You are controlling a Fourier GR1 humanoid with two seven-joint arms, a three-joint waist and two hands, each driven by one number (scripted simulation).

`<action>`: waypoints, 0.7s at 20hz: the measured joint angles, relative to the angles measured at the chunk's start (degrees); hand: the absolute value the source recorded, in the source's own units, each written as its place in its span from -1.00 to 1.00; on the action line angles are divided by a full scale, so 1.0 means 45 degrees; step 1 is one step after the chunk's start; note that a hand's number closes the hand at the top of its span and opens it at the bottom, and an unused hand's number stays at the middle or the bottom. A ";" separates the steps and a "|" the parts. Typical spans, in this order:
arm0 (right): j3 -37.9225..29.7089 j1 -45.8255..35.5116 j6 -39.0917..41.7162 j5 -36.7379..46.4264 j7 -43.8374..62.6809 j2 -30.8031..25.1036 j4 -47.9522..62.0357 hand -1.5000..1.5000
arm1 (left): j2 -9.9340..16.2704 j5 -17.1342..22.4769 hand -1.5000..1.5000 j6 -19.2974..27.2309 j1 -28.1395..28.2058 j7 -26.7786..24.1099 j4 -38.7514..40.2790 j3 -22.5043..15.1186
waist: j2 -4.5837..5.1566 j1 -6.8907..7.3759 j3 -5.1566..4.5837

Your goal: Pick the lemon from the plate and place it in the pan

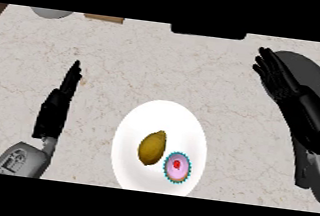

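The big pale counter (160, 65) holds everything. On its far right sits the dark round pan (316, 79), and the right hand (277, 76) hangs partly over it with its fingers straight and holding nothing. That hand is well apart from the white plate (137, 127), which sits near the front in the middle. It would have to come a long way back and left, and I think it could bump the pan as it goes. The left hand (67, 88) rests on the left side, fingers straight and out flat, also holding nothing. The lemon (152, 147) lies on the plate, not yet picked up. Just beside it, almost touching, is a small pink cupcake (178, 166). A hand coming down could knock the cupcake or grab it by mistake. The lemon is round too, so it might roll away across the plate when fingers push it.
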 measured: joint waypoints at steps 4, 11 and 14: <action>0.0264 0.0495 -0.1689 0.0978 -0.0343 0.1399 -0.0437 1.00 | -0.0292 0.0204 0.00 -0.0427 0.0342 -0.0373 -0.0652 -0.0085 | -0.0202 0.0088 -0.0093; 0.0953 0.3105 -0.6458 0.4033 -0.0342 0.2893 -0.1175 -1.00 | -0.0958 0.1010 0.00 -0.1088 0.0833 -0.0908 -0.1561 -0.0313 | -0.0450 -0.0480 -0.0185; 0.2378 0.5044 -0.7902 0.5825 -0.0515 0.3162 -0.2302 -1.00 | -0.0964 0.1305 0.00 -0.1518 0.1110 -0.1130 -0.1874 -0.0310 | -0.0444 -0.0410 -0.0182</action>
